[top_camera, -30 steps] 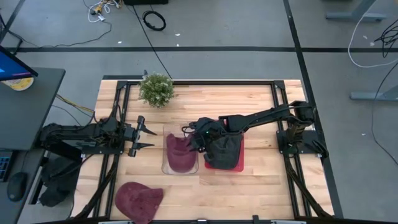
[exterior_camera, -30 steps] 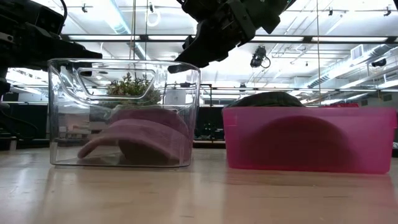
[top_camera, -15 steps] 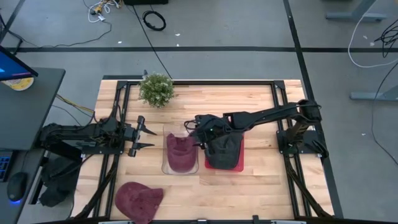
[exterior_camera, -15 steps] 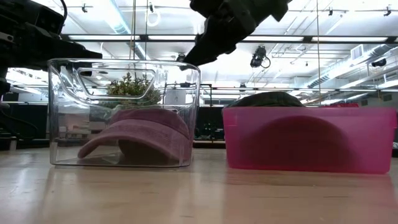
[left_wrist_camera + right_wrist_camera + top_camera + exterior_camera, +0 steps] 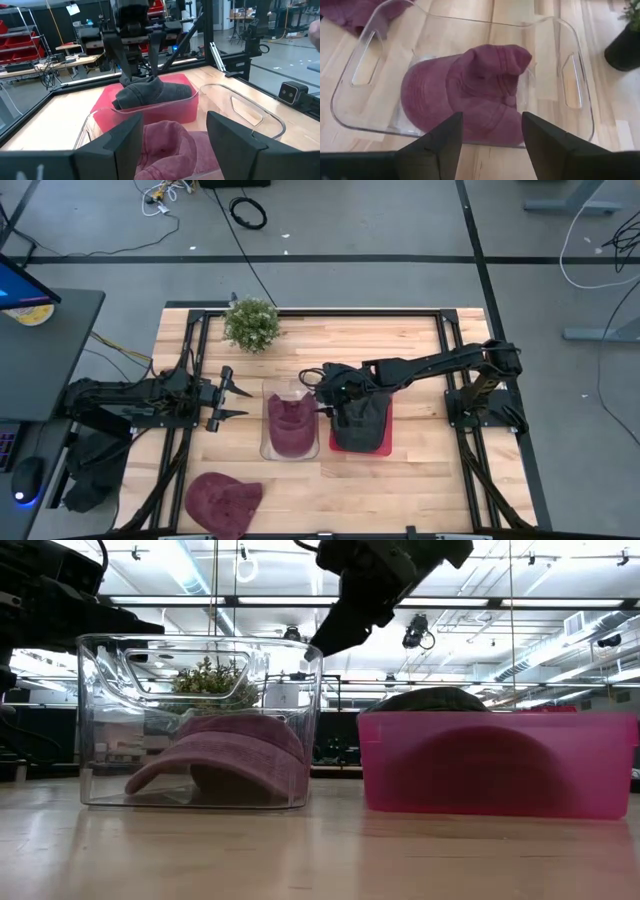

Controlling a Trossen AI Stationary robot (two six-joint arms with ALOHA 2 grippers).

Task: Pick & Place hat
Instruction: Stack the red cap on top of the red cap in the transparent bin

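A maroon hat (image 5: 470, 95) lies crown up on the floor of a clear bin (image 5: 265, 450) at mid table. A dark grey hat (image 5: 362, 418) fills the pink bin (image 5: 500, 765) beside it on the right. My right gripper (image 5: 318, 388) hovers open above the clear bin's right wall, fingers pointing down, clear of both hats. My left gripper (image 5: 243, 402) waits open and level just left of the clear bin. A second maroon hat (image 5: 222, 500) lies flat on the table near the near edge.
A small potted plant (image 5: 251, 323) stands toward the far edge, left of centre. The two bins sit side by side with a narrow gap. Bare wood shows right of the pink bin and along the near edge, right of the loose hat.
My right gripper has risen a little and drifted toward the table's right, from over the clear bin toward the gap between the bins. It has opened wider. Both binned hats lie as before.
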